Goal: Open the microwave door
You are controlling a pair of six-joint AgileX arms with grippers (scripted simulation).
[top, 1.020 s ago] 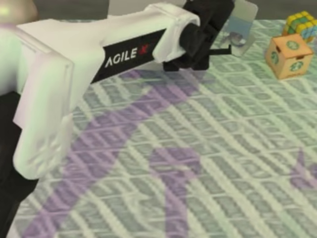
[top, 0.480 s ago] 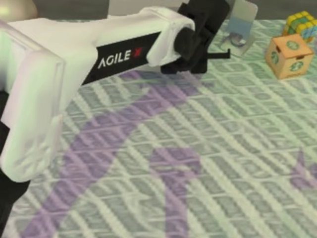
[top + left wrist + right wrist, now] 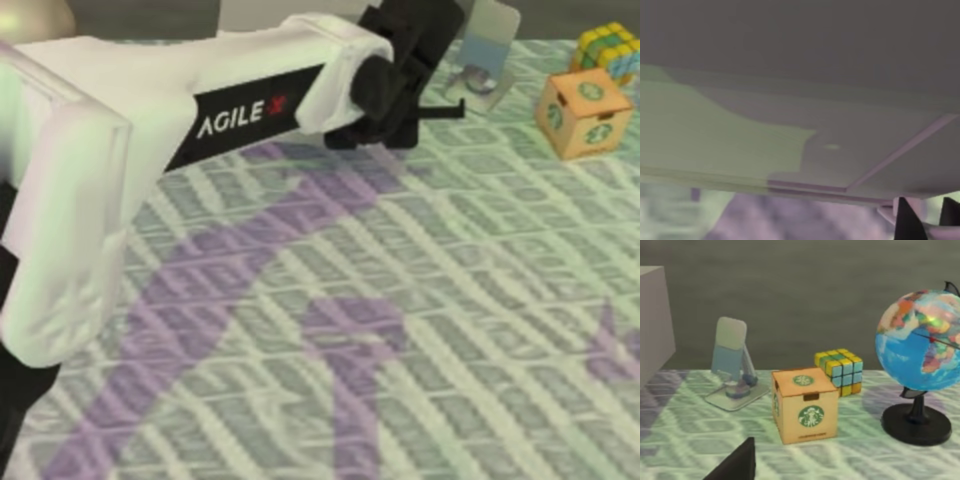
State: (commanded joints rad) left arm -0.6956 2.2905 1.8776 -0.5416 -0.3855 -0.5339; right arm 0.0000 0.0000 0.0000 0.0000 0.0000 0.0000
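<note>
The microwave (image 3: 652,325) shows as a grey box at the edge of the right wrist view. In the top view only a pale sliver of it (image 3: 255,12) appears at the back, behind my left arm. The microwave door (image 3: 790,100) fills the left wrist view from very close; I cannot tell whether it is ajar. My left gripper (image 3: 929,220) is at the door's edge, its two black fingertips close together on a pale handle bar (image 3: 887,212). From above, the left gripper (image 3: 415,70) sits at the back centre. One dark finger (image 3: 737,465) of my right gripper shows, away from everything.
At the back right stand an orange logo cube (image 3: 583,110), a colour puzzle cube (image 3: 607,48) and a clear phone stand (image 3: 487,50). A globe (image 3: 920,345) on a black base stands right of them. Patterned cloth (image 3: 420,330) covers the table.
A second ago my left forearm swung a little to the left and its wrist turned slightly. Over the last half second nothing has moved.
</note>
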